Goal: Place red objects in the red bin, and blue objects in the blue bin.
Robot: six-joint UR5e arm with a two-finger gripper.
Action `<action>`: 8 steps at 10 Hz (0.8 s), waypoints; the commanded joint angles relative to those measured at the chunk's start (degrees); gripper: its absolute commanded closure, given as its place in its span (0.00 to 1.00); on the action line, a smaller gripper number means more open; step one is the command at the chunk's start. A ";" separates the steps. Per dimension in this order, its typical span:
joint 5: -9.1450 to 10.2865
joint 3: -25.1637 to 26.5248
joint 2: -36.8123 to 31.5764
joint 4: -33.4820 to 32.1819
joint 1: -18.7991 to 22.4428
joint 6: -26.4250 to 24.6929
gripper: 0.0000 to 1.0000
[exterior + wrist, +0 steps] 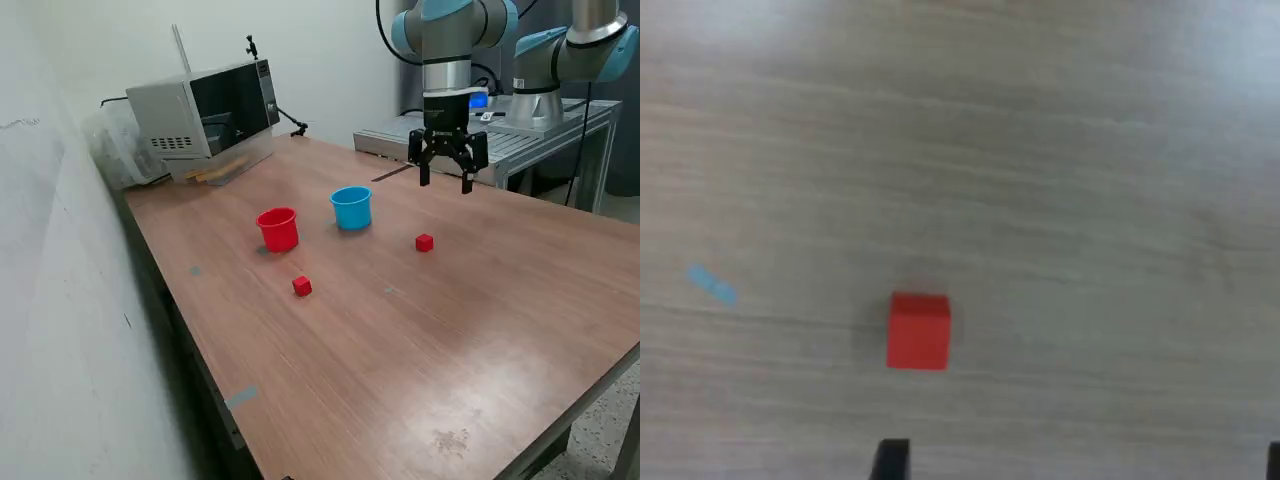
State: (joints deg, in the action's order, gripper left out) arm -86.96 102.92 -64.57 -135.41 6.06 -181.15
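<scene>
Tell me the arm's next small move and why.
Probably lower the open gripper straight down toward the red cube on the table. The wrist view shows a red cube lying alone just ahead of the fingertips, and the exterior view shows the gripper empty and well above the wood. The red cup comes afterwards.

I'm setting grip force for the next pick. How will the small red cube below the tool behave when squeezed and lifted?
The red cube looks solid with flat faces, so it should stay stiff and sit square between the open tool fingers. It is tiny, so probably light. Resting flat on the wooden table, it would likely slide rather than roll if nudged.
</scene>
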 commanded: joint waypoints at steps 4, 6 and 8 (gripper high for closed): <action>-0.23 -1.94 7.26 -4.42 -0.17 -0.96 0.00; -0.23 -1.33 7.26 -4.51 -0.70 -0.96 0.00; -0.23 -0.80 7.52 -5.47 -0.87 -0.96 0.00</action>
State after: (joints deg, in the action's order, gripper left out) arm -87.19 101.44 -57.47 -139.95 5.54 -182.09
